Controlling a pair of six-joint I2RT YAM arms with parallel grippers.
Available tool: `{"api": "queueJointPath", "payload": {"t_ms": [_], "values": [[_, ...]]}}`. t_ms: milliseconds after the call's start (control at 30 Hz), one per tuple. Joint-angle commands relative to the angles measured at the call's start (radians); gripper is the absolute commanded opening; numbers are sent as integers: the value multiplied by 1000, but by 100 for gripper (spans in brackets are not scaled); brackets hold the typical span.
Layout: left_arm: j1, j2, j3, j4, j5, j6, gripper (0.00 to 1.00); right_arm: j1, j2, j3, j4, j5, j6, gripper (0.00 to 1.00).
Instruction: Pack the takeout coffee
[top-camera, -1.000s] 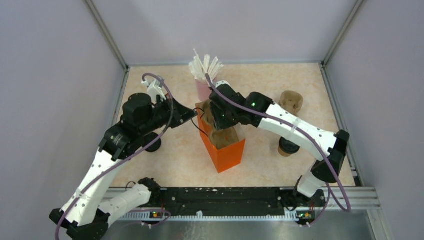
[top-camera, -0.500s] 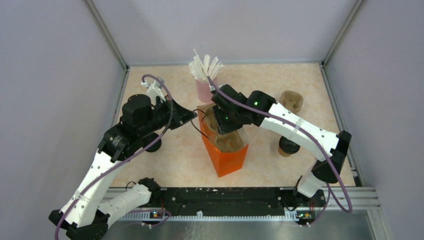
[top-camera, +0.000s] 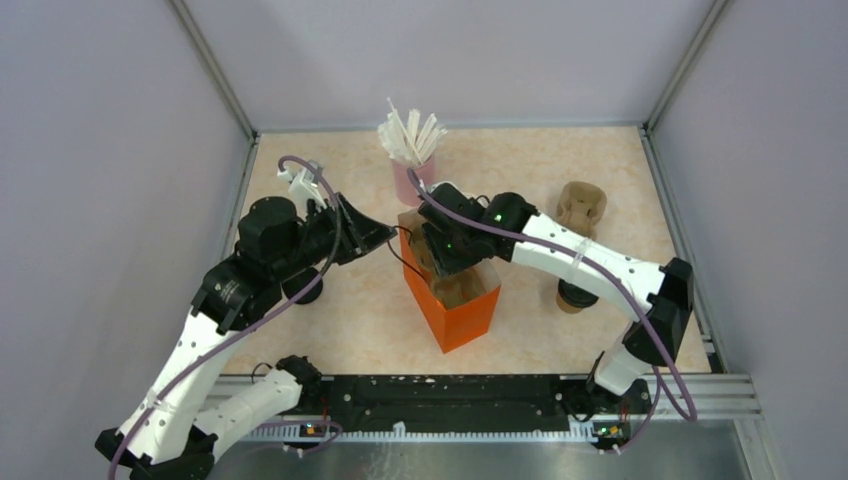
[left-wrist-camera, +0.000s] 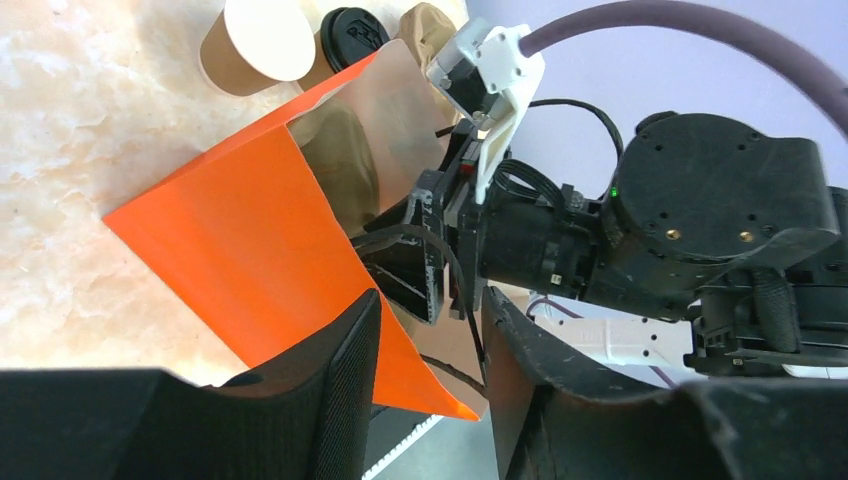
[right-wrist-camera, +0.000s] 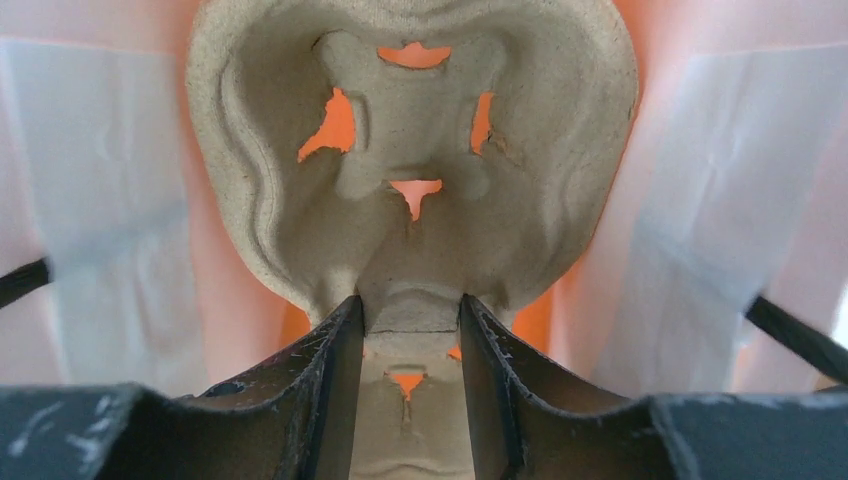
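The left pincer (left-wrist-camera: 430, 310) stands half open around the cord handle of the bag (top-camera: 462, 315) and does not clamp it. In the frame's centre, the right pincer (right-wrist-camera: 411, 305) grips the carrier (right-wrist-camera: 410, 150) by its middle tab, inside the bag. It is best lowered straight and level, clear of the walls. At right, an open cup (left-wrist-camera: 252, 40) and a lidded cup (left-wrist-camera: 355, 35) stand on the desk (top-camera: 350, 320).

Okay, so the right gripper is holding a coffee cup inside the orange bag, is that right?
The held thing is wrong. The right gripper is holding the moulded cup carrier inside the orange bag. The right wrist view shows its fingers closed on the carrier's middle ridge.
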Motion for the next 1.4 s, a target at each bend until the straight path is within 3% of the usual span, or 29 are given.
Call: {"api": "queueJointPath", "payload": {"t_ms": [0, 233, 367, 800, 1033, 1233, 1300, 1367], "values": [[1, -30, -21, 2, -28, 12, 49, 8, 4, -47, 82, 19, -24, 39], [2, -30, -34, -106, -145, 48, 57, 8, -13, -104, 115, 22, -45, 52], [0, -28, -22, -130, -213, 71, 61, 8, -23, -88, 110, 22, -68, 55], [2, 105, 124, -106, -309, 157, 68, 8, -91, 55, 61, -21, -74, 54], [3, 143, 149, -75, -268, 163, 72, 8, -121, 124, 21, -73, -31, 54], [2, 143, 222, -98, -236, 185, 86, 8, -127, 334, -27, -81, 14, 54], [3, 136, 254, -95, -190, 178, 98, 8, -133, 381, -20, -89, 30, 54], [3, 120, 257, -85, -172, 169, 99, 8, -158, 393, 6, -93, 53, 53]]}}
